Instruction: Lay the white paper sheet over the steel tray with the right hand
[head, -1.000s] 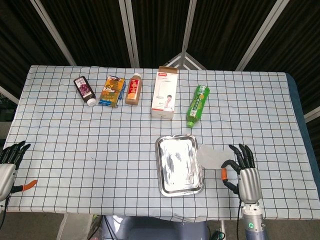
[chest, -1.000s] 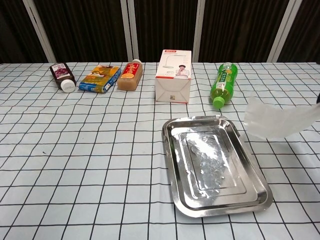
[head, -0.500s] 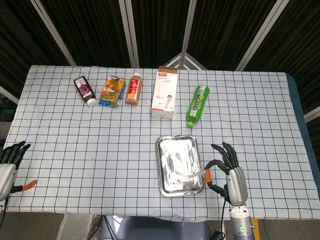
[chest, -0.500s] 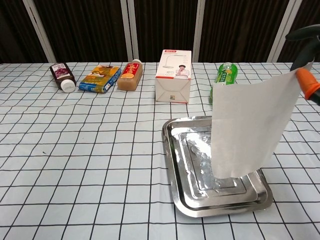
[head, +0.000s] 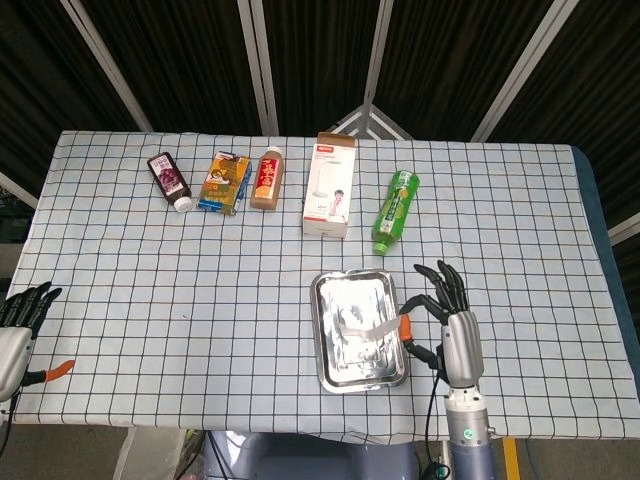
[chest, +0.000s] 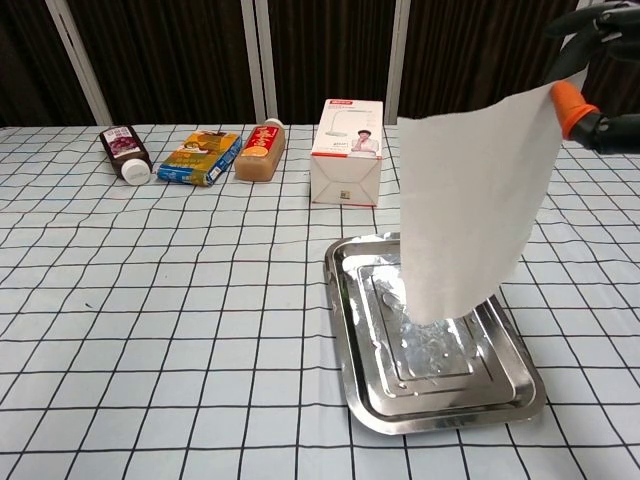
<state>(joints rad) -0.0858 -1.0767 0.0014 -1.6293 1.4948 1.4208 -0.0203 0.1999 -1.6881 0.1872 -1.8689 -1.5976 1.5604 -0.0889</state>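
Head view: camera set high, looking steeply down over the whole desk (head: 120, 300), dark slatted wall beyond; the steel tray (head: 326, 370) sits near the bottom of frame. Chest view: camera low at the near edge, tilted down across the desk, close to the steel tray (chest: 345, 340). Both views share the tray and the row of packages behind it.

The tray (chest: 440, 400) is polished steel, glossy and mirror-bright with blotchy reflections. The paper sheet (chest: 470, 200) above it is matt white, thin and smooth. A checked cloth (chest: 180, 320), soft and matt, covers the bench. At twelve o'clock from the tray, the box (chest: 347, 152) is smooth printed cardboard and the green bottle (head: 396, 210) shiny plastic.
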